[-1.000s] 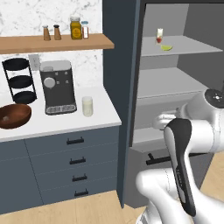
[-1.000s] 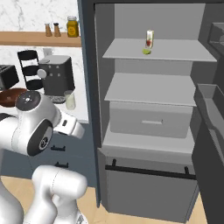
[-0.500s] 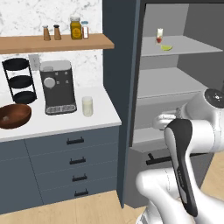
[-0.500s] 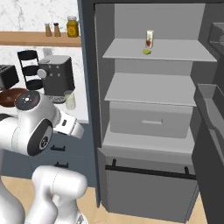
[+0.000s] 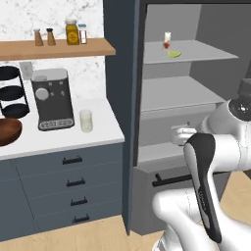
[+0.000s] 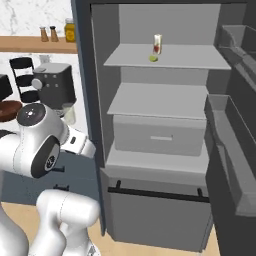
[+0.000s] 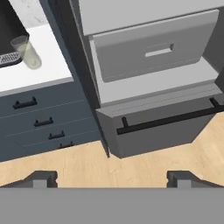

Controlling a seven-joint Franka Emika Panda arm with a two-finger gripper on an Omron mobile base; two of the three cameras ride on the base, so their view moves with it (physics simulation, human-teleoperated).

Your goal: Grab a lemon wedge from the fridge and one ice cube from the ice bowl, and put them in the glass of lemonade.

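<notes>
The fridge (image 5: pixel 120 98) stands open, its door (image 6: pixel 235 150) swung out to the right. The lemon wedge (image 5: pixel 174 54) (image 6: pixel 153 58) lies on the top shelf beside a small pale bottle (image 5: pixel 167 40). The glass of lemonade (image 5: pixel 86 120) (image 7: pixel 26 52) stands on the white counter, next to the coffee machine. The ice bowl (image 5: pixel 7 131) (image 6: pixel 10 109) sits at the counter's left end; the ice cube is hidden from me. My gripper (image 7: pixel 112 179) is open and holds nothing. It hangs low in front of the fridge's drawer (image 7: pixel 153 50), facing down at the floor.
A coffee machine (image 5: pixel 51 98) and a black tiered rack (image 5: pixel 12 93) stand on the counter (image 5: pixel 59 142). A wall shelf (image 5: pixel 54 48) carries jars and shakers. The fridge's bottom drawer (image 7: pixel 170 118) has a black bar handle. Dark cabinet drawers (image 7: pixel 39 118) sit under the counter.
</notes>
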